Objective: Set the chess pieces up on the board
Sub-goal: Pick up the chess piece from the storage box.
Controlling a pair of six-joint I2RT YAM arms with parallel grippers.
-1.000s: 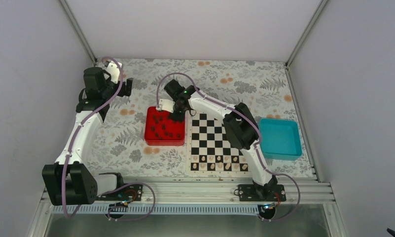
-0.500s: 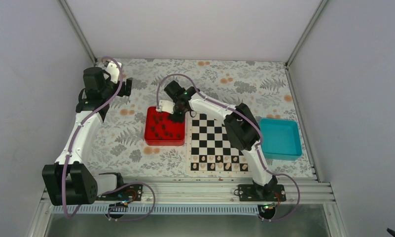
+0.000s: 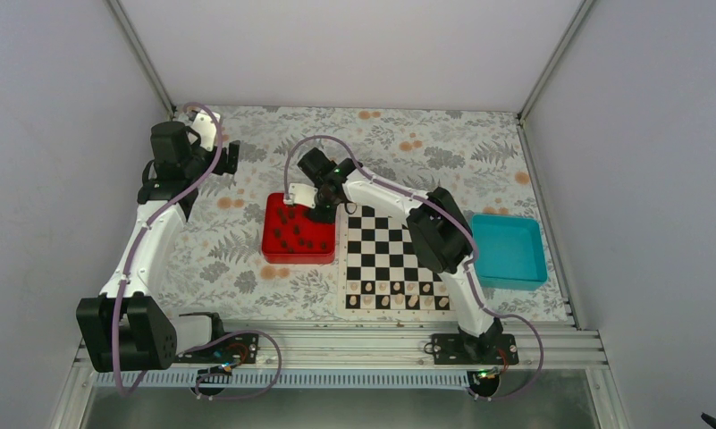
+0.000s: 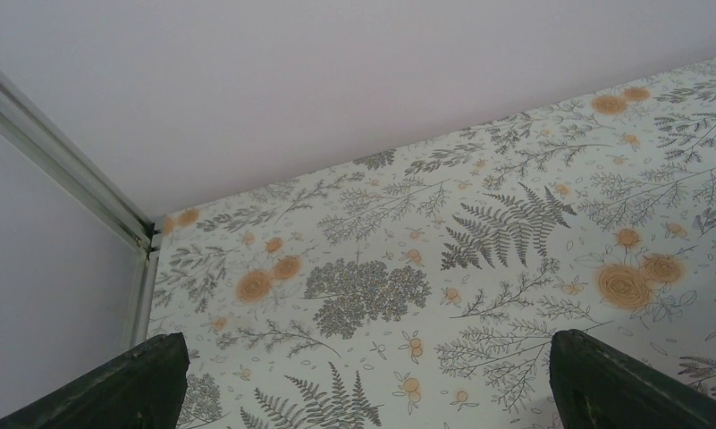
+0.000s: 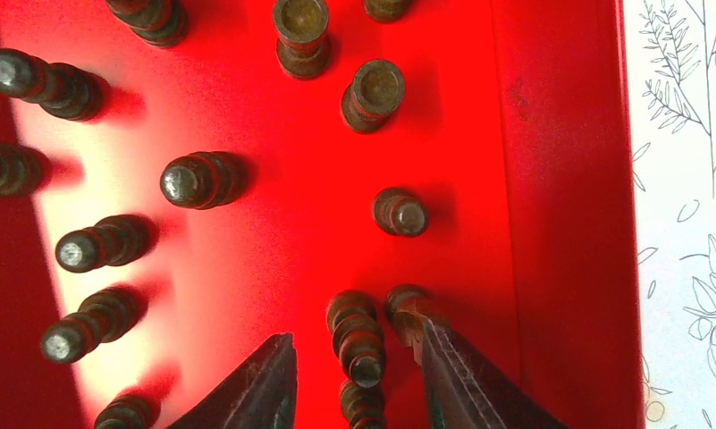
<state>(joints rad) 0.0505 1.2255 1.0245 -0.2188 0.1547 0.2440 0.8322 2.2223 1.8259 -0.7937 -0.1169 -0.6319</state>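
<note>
Chess pieces sit in the red tray just beside the board, where your right fingers stand apart around one piece, while your left fingers, spread wide, hover well away from it

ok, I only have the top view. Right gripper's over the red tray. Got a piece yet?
Obs: No. In the right wrist view, the right gripper is open astride one piece, not closed on it.
Op: Anything crowding it?
Obs: Yes. A second piece sits right at the tip of the finger nearer the tray wall.
Op: And the other arm?
Obs: The left gripper is wide open, with nothing between its fingers and only the table below.
</note>
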